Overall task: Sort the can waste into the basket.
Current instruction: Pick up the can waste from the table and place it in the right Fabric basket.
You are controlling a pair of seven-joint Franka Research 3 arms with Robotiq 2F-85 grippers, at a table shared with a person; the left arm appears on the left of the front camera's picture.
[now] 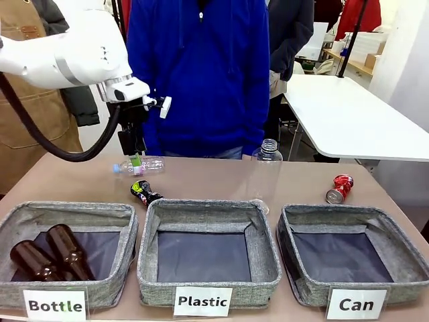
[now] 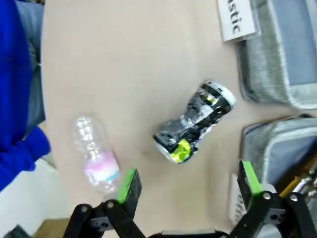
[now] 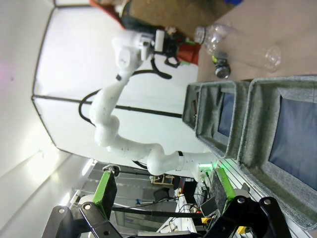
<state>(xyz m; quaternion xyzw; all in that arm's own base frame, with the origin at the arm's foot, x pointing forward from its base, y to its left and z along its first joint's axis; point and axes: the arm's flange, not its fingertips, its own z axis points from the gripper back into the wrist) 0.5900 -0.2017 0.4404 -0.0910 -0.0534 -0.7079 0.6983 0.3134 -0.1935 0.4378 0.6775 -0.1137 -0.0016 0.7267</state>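
Front view: my left hand hangs over the table, just above a lying clear bottle. Its fingers are spread and empty. The black can lies beside the Plastic basket, and the red can lies behind the Can basket. My right hand is spread too, holding nothing.

Tan counter is carrying three grey baskets along its near edge: Bottle basket, Plastic basket, Can basket. Black can is lying behind the first two, small clear bottle lying farther back. Larger clear bottle is sitting mid-counter. Red can is lying behind the Can basket.
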